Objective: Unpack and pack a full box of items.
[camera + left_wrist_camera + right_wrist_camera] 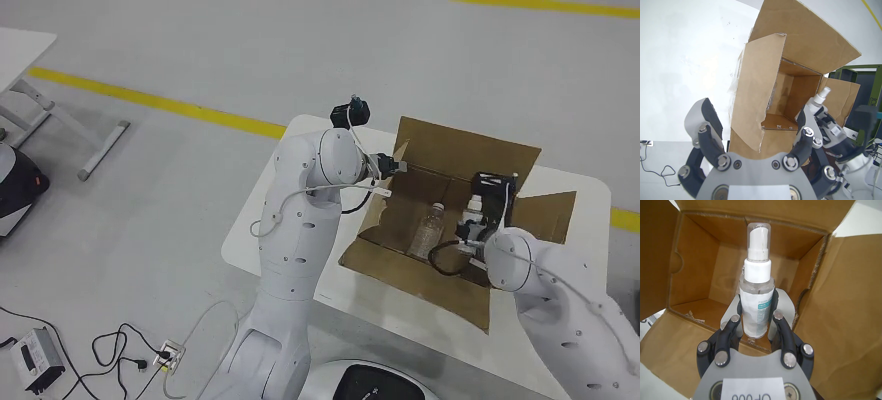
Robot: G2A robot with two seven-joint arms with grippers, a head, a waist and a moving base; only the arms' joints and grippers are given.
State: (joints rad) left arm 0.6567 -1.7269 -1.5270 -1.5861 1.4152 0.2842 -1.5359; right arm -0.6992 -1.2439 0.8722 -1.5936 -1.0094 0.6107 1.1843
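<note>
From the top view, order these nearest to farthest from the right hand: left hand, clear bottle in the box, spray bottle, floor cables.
1. Spray bottle, in the grip of the right hand.
2. Clear bottle, lying inside the box.
3. Left hand, at the box's opposite flap.
4. Floor cables, far off to the side.

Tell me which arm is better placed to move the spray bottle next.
Right, probably. The right tool is shut on the spray bottle over the open cardboard box. The left tool is open and empty, by a box flap.
</note>
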